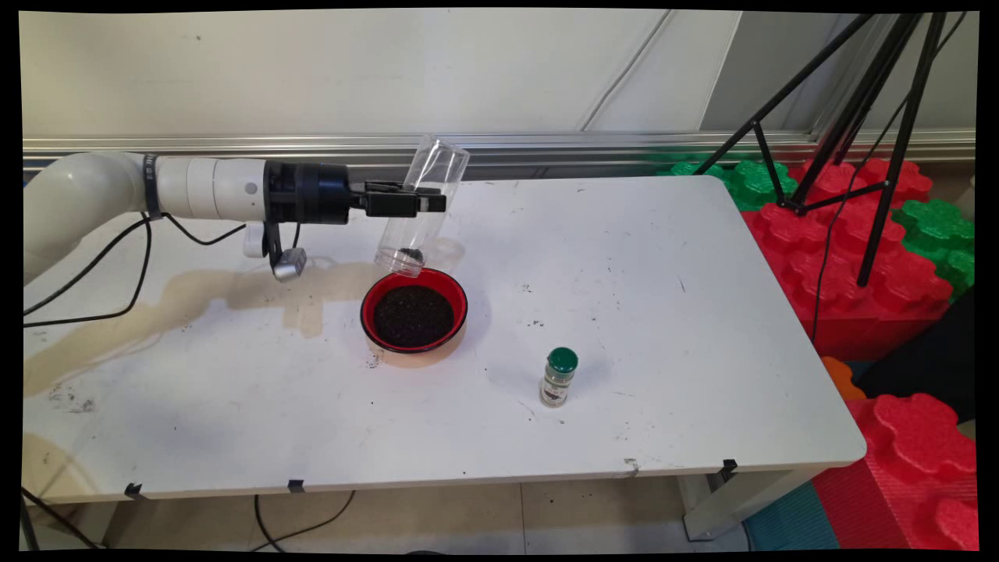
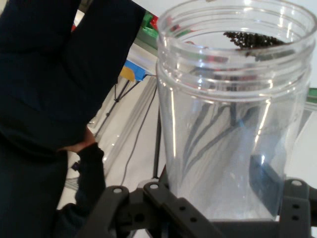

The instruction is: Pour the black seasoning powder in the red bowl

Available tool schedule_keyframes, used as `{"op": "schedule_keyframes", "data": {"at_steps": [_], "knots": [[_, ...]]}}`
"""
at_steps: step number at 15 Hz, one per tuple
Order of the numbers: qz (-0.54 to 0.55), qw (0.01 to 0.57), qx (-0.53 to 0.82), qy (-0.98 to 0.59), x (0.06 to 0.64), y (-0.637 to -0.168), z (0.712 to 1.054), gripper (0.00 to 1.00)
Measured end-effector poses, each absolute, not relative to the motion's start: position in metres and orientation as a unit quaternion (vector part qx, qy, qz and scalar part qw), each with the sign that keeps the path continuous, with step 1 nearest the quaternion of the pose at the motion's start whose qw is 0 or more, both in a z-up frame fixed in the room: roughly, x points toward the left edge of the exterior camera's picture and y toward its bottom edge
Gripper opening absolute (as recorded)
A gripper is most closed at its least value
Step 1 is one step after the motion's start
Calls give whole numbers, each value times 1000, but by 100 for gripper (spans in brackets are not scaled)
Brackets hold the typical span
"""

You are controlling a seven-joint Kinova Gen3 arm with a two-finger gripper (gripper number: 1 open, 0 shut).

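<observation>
A clear plastic jar [image 1: 422,206] hangs tipped nearly upside down above the table [image 1: 663,328], its open mouth pointing down and a little to the left, its closed base up toward the wall. The gripper [image 1: 421,201] reaches in level from the left, and its black fingers [image 1: 402,204] are clamped on the jar's middle, holding it in the air. A small clump of dark grains [image 1: 410,254] sits just inside the jar's mouth; in the hand view the same grains [image 2: 252,40] lie against the inner wall near the threaded rim, and the rest of the jar [image 2: 233,114] looks empty.

Right below the mouth stands a red bowl [image 1: 414,311] filled with a dark, grainy heap. The jar's rim is just above the bowl's far edge; whether they touch cannot be told.

To the right of the bowl and nearer the table's front edge, well apart from it, a small spice bottle [image 1: 559,378] with a green cap stands upright. A few dark specks are scattered on the table around the bowl. The arm's brownish shadow falls across the left part of the table.

Beyond the table's right side lie big red and green foam blocks [image 1: 858,257], with a black tripod [image 1: 858,109] standing over them.
</observation>
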State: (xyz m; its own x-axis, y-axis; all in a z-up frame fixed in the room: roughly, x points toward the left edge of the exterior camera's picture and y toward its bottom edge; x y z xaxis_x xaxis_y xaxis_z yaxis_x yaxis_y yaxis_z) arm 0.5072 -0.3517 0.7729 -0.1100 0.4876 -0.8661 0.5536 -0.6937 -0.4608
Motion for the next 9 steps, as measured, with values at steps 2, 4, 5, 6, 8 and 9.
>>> {"op": "schedule_keyframes", "data": {"at_steps": [2,4,5,6,8,9], "knots": [[-632,14,655,414,509,-352,774,0],[-630,5,644,434,510,-352,775,0],[-629,-1,638,445,511,-352,775,0],[-628,-7,631,455,512,-352,776,0],[-627,-17,618,475,513,-353,778,0],[-626,-23,610,486,514,-353,779,0]]}}
